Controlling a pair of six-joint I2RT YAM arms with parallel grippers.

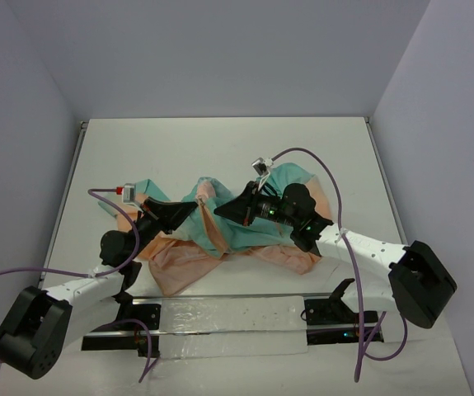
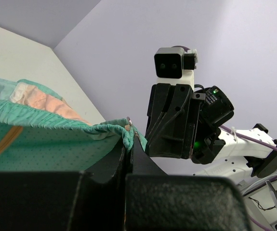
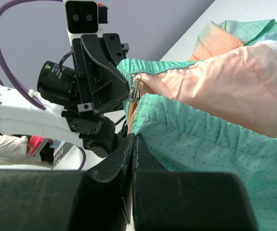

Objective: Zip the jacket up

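The jacket [image 1: 220, 223], peach-orange and teal-green, lies crumpled in the middle of the table. My left gripper [image 1: 194, 206] is shut on a teal fold of the jacket [image 2: 56, 139] at its hem edge [image 2: 126, 136]. My right gripper [image 1: 222, 212] faces it from the right and is shut on the jacket's teal edge [image 3: 201, 139] beside the orange zipper tape [image 3: 131, 113]. A metal zipper slider [image 3: 135, 88] hangs just above my right fingertips. The two grippers are close together with a short stretch of cloth between them.
A shiny clear sheet [image 1: 228, 318] lies along the table's [image 1: 220, 148] near edge between the arm bases. Purple cables [image 1: 319, 169] loop from both wrists. Grey walls close in the table at back and sides.
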